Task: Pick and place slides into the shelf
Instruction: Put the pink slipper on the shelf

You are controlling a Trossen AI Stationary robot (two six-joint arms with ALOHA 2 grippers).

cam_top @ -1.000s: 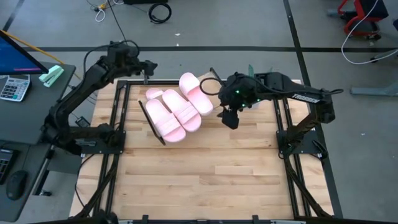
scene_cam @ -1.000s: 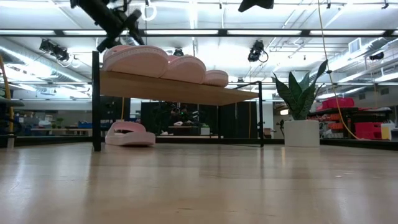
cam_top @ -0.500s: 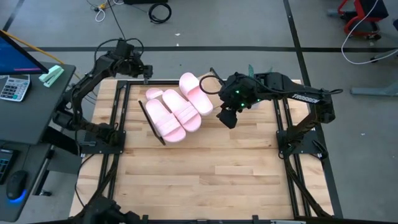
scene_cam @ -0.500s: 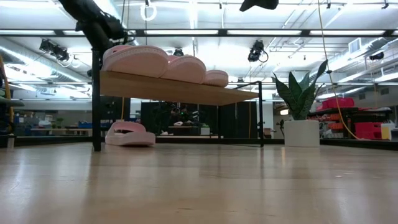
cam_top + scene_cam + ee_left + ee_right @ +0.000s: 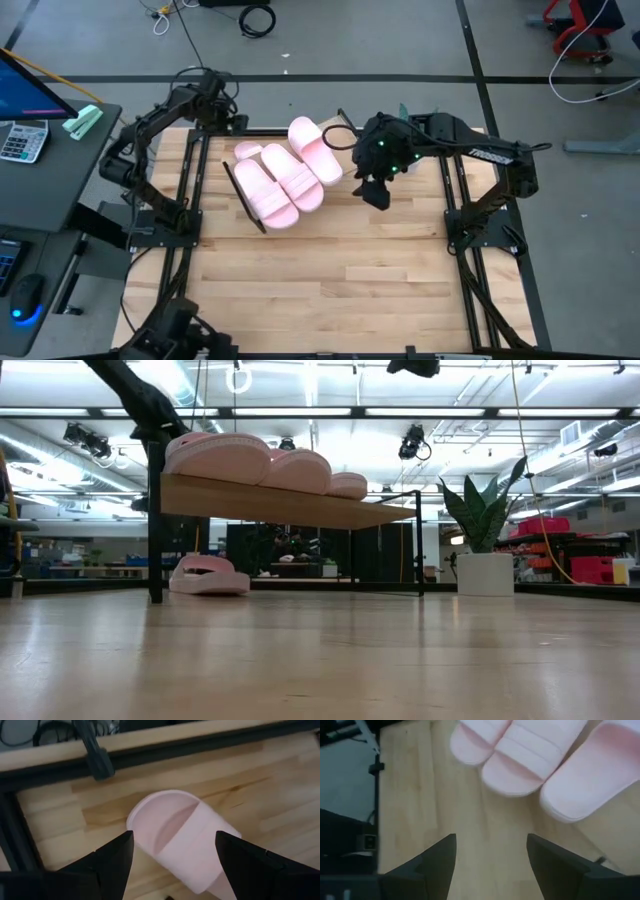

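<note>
Three pale pink slides (image 5: 290, 175) lie side by side on the slanted shelf (image 5: 290, 505), soles on its board. A fourth slide (image 5: 182, 840) lies sole-down on the table at the far left, beside the shelf's high edge; it also shows in the high view (image 5: 247, 150) and the low view (image 5: 208, 575). My left gripper (image 5: 175, 870) hangs open above this slide, pointing steeply down, its fingers on either side and clear of it. My right gripper (image 5: 378, 193) hovers open to the right of the shelf, holding nothing.
The table's black frame rail (image 5: 150, 755) runs just beyond the fourth slide at the far edge. Bare wooden tabletop (image 5: 330, 280) spreads over the near half. A potted plant (image 5: 485, 530) stands on the table.
My left gripper has come down over the table's far left corner toward the slide lying there and has tipped to point more steeply down, staying open. The slides have not moved.
</note>
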